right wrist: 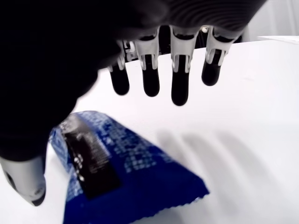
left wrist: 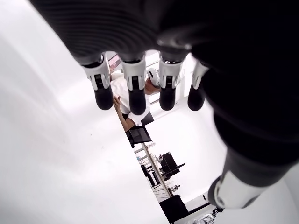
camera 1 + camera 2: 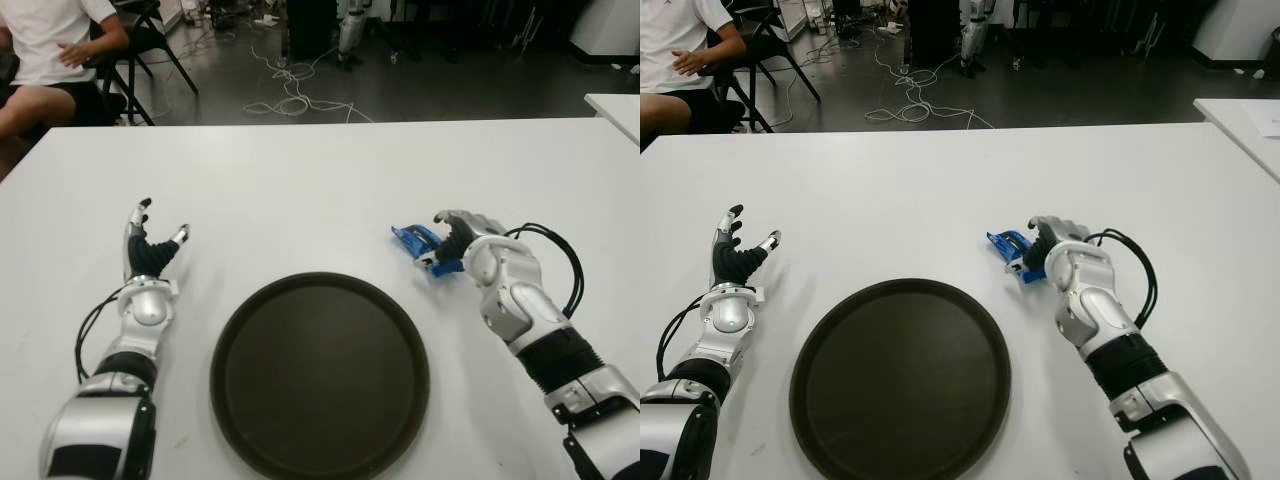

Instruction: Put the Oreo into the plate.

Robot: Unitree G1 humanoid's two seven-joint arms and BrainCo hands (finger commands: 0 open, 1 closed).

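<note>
White table (image 3: 320,180), right robot hand (image 3: 447,243) open over Oreo (image 1: 126,177), left robot hand (image 3: 152,245) spread, empty plate (image 3: 320,372)

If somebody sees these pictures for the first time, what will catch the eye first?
Probably the large dark plate, empty, near the table's front edge between the two arms. Next, the blue Oreo packet lying on the white table right of the plate, with the right hand open over it. The left hand shows open, left of the plate.
</note>
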